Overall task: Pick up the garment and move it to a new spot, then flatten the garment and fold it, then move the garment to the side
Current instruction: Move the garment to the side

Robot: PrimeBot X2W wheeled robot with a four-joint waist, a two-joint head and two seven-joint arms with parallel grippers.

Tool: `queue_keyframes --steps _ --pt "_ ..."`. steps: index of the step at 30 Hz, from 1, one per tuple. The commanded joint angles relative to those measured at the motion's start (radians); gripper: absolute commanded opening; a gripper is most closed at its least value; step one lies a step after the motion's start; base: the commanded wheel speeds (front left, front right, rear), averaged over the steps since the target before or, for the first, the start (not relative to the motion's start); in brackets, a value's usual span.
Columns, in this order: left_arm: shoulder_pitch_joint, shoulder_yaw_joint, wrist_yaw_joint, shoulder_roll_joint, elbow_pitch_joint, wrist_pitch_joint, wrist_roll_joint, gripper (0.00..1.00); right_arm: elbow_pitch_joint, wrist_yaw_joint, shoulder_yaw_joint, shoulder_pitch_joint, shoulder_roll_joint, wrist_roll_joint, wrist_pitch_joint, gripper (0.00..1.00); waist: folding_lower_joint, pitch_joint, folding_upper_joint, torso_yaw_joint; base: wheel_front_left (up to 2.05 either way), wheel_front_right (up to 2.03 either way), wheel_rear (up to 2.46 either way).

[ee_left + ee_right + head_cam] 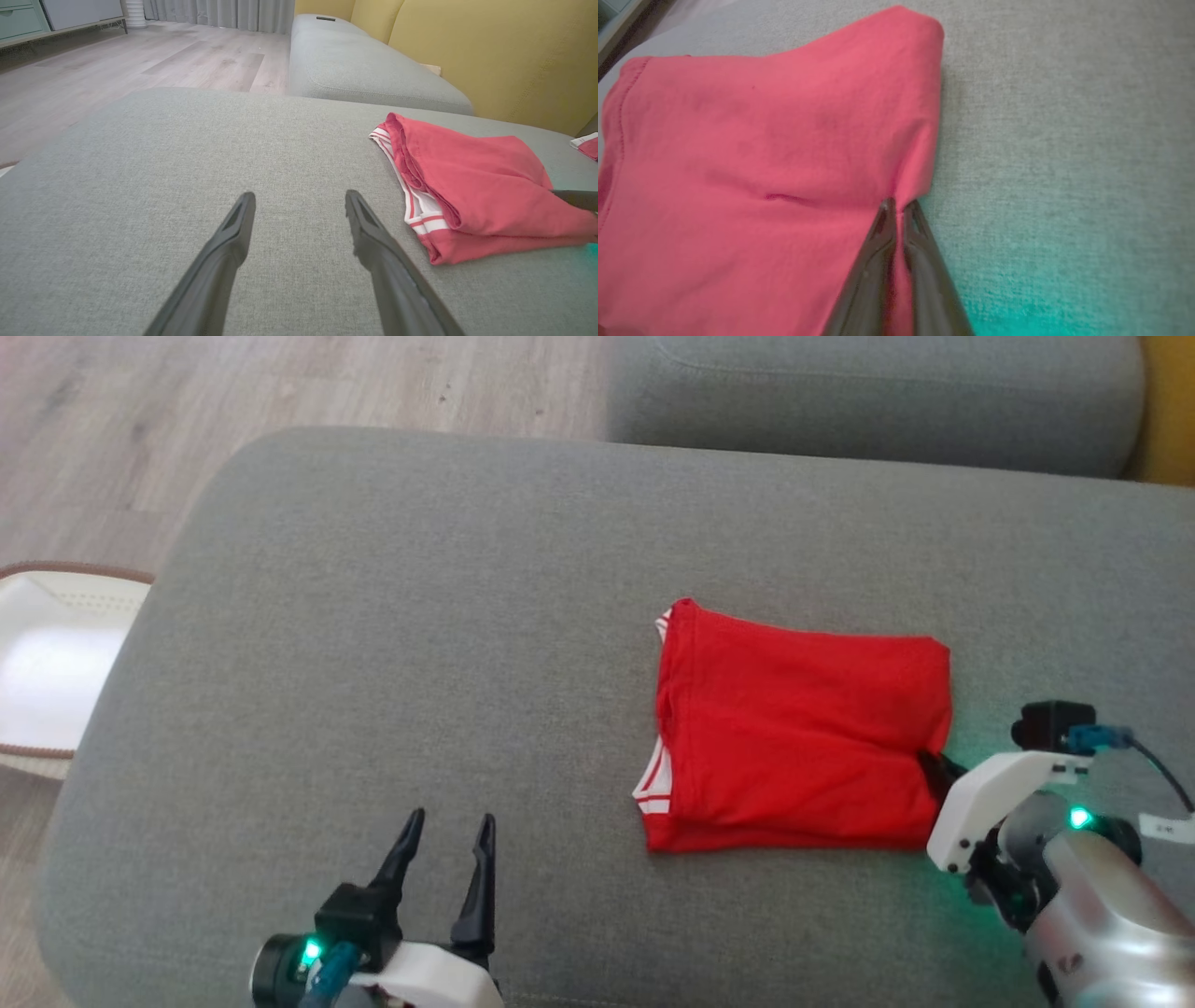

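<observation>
Evidently the last step is in hand: the red garment lies folded in a neat block on the grey cushion, right of centre in the head view. The right gripper has its fingers pinched shut on the garment's right-hand edge, and the cloth puckers at the tips. The left gripper sits at lower left, fingers spread wide, holding nothing, well apart from the cloth. The next move probably calls for a low sideways drag or lift, gentle enough to keep the layers stacked. How many layers the pinch has caught cannot be told. A white basket is cut off at the left edge.
</observation>
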Motion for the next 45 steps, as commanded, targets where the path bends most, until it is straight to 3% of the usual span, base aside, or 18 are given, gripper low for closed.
queue_keyframes --steps 1,7,13,24,32,33,34,39,42,45 --pt "-0.050 0.027 0.010 -0.008 -0.036 -0.012 0.001 1.00 -0.015 0.007 0.029 -0.041 -0.037 0.004 -0.020 0.00 0.0000 0.010 0.0000 -0.014 0.00 0.00 0.00" --pt "-0.064 0.023 0.011 -0.008 -0.049 -0.012 -0.005 1.00 0.000 0.007 0.052 -0.103 -0.125 -0.033 -0.071 0.00 0.0000 0.052 0.0000 -0.080 0.00 0.00 0.00" --pt "-0.117 0.008 0.014 -0.008 -0.074 -0.012 -0.011 1.00 0.000 0.007 0.031 -0.215 -0.255 -0.099 -0.103 0.00 0.0000 0.133 0.0000 -0.174 0.00 0.00 0.00" --pt "-0.252 -0.003 0.002 -0.008 -0.081 -0.012 0.004 1.00 0.047 0.007 -0.116 -0.436 -0.395 -0.241 -0.146 0.00 0.0000 0.269 0.0000 -0.282 0.00 0.00 0.00" --pt "-0.321 -0.012 -0.008 -0.008 -0.077 -0.012 0.011 1.00 0.102 0.007 -0.230 -0.532 -0.475 -0.345 -0.163 0.00 0.0000 0.339 0.0000 -0.301 0.00 0.00 0.00" --pt "-0.325 -0.014 -0.010 -0.008 -0.075 -0.012 0.010 1.00 0.108 0.007 -0.238 -0.535 -0.479 -0.364 -0.170 0.29 0.0000 0.341 0.0000 -0.300 0.00 0.00 0.00" --pt "-0.327 -0.015 -0.012 -0.008 -0.072 -0.012 0.010 1.00 0.112 0.007 -0.245 -0.535 -0.477 -0.379 -0.180 1.00 0.0000 0.340 0.0000 -0.300 0.00 0.00 0.00" --pt "-0.319 -0.012 -0.009 -0.008 -0.052 -0.012 -0.001 1.00 0.122 0.007 -0.261 -0.486 -0.417 -0.481 -0.243 1.00 0.0000 0.281 0.0000 -0.281 0.00 0.00 0.00" --pt "-0.287 0.006 0.005 -0.008 -0.045 -0.012 -0.033 1.00 0.107 0.007 -0.283 -0.424 -0.316 -0.487 -0.307 1.00 0.0000 0.213 0.0000 -0.266 0.00 0.00 0.00" --pt "-0.237 0.036 0.014 -0.008 -0.037 -0.012 -0.046 1.00 0.072 0.007 -0.266 -0.301 -0.176 -0.440 -0.371 1.00 0.0000 0.123 0.0000 -0.240 0.00 0.00 0.00"
